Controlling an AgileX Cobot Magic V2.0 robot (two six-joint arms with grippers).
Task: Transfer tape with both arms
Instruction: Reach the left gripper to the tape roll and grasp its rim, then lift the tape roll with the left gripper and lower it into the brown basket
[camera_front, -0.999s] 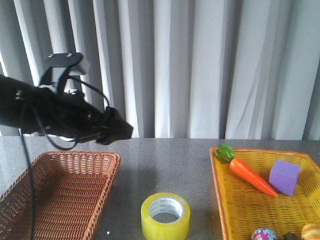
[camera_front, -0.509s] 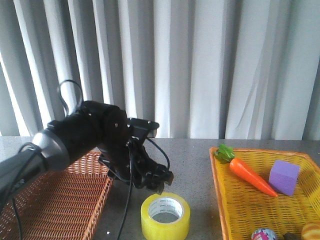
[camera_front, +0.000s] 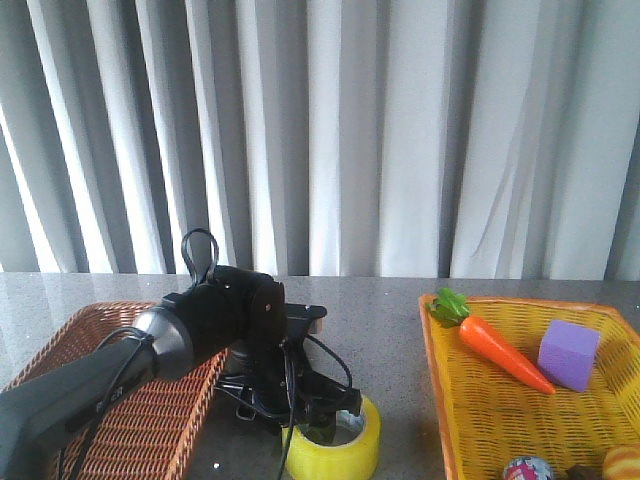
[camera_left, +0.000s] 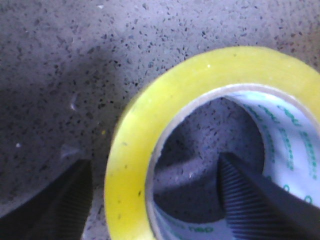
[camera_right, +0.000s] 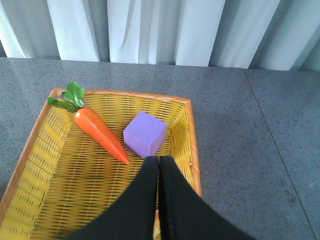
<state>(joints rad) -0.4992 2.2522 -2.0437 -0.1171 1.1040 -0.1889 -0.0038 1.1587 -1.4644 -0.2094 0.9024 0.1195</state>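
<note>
Left arm (camera_front: 200, 325): glossy black rounded housing, grey sleeve toward its base, thin black cables looping over and under it. Left fingers (camera_left: 250, 200) black with fine ribbed pads. Right fingers (camera_right: 172, 200) smooth, matte black, tapering.

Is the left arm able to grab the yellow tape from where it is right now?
Probably yes. The left gripper is open and straddles the wall of the tape: one finger sits inside the core, the other outside. The wall lies between them, so closing should pinch it.
</note>
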